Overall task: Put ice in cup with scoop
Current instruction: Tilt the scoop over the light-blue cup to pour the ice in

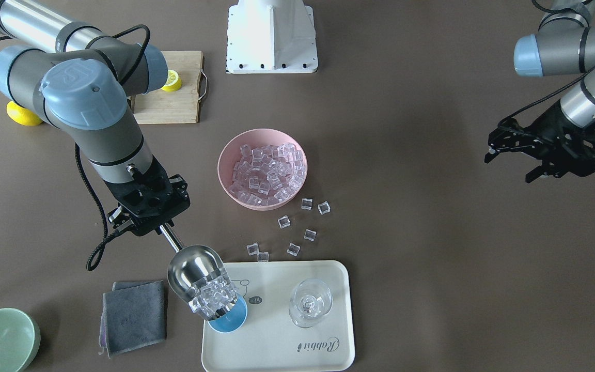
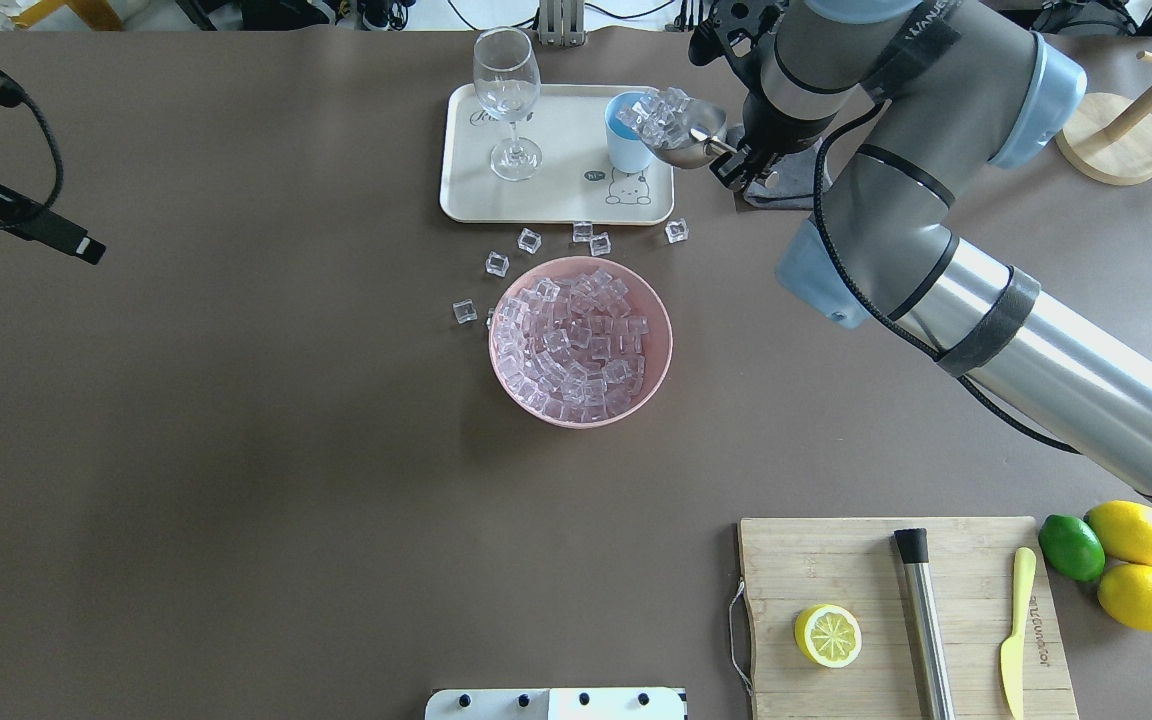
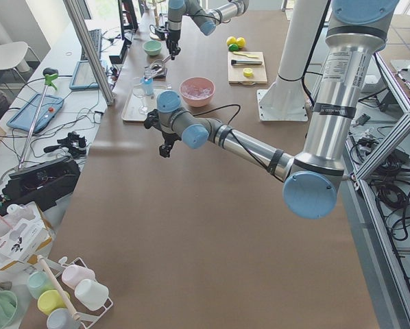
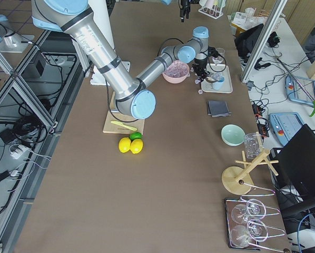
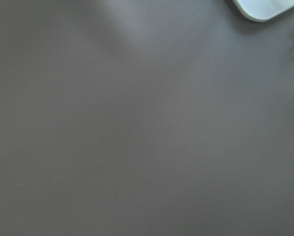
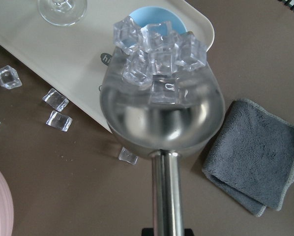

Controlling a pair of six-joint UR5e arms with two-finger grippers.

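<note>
Front-facing view. The right gripper [image 1: 162,227], jaws clamped on the handle of the scoop [image 1: 199,274], holds the scoop's open end over the cup [image 1: 231,321]. A heap of ice [image 1: 215,298] lies at that open end, above the cup's rim. The cup stands at the left edge of the tray [image 1: 277,351], beside a stemmed glass [image 1: 310,302]. A pink bowl [image 1: 222,155] holds more ice, and loose cubes [image 1: 310,235] lie between bowl and tray. The left gripper [image 1: 509,169] hovers, jaws wide apart, holding nothing.

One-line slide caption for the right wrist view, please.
The scoop, heaped with ice, tips over the blue cup on the cream tray.
</note>
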